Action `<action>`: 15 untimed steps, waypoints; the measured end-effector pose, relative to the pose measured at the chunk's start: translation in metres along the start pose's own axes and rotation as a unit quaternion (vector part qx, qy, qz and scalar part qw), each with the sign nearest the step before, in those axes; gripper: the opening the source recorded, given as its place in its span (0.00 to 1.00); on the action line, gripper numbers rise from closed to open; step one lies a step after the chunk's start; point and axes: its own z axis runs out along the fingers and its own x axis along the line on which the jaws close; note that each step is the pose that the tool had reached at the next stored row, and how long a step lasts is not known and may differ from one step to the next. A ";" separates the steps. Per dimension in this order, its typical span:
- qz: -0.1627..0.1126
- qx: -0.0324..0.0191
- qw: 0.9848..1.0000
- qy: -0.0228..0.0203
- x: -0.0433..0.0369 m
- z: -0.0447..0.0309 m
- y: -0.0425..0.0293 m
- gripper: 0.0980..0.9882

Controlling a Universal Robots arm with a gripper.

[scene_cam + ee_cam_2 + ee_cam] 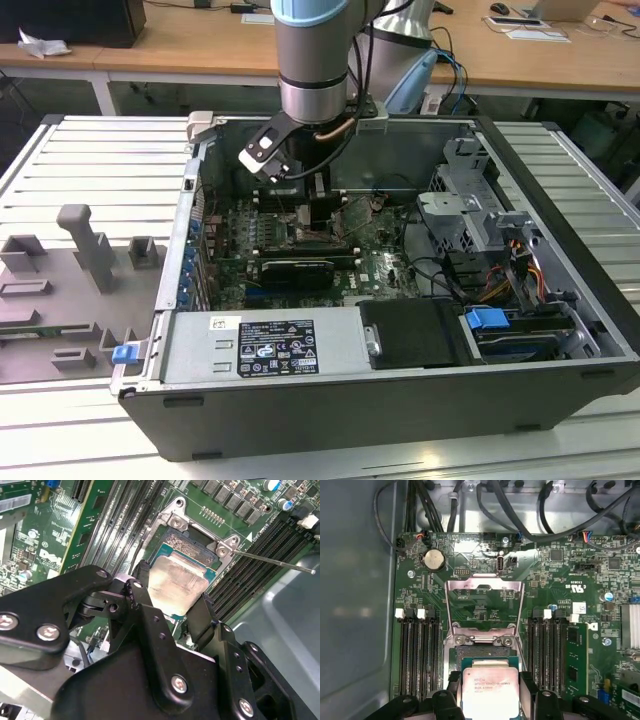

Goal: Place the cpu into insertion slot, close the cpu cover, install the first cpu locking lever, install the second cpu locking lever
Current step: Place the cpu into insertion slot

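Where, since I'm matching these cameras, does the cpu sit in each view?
Exterior view: hidden beneath the gripper, mid-case.
First wrist view: cpu between the fingers, beside the open cpu cover.
Second wrist view: cpu mid-picture, tilted over the socket.
Shared landmark: black memory slots flanking the socket.

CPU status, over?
Gripper shut on cpu. Cpu just over socket, looks unseated. Cover flipped up, open. Nothing between cpu and socket.
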 end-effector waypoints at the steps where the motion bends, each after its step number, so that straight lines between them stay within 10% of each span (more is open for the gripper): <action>1: 0.000 0.000 1.000 0.000 0.0008 0.0027 -0.0004 0.50; 15: 0.012 0.000 1.000 -0.001 0.0043 0.0202 -0.0034 0.50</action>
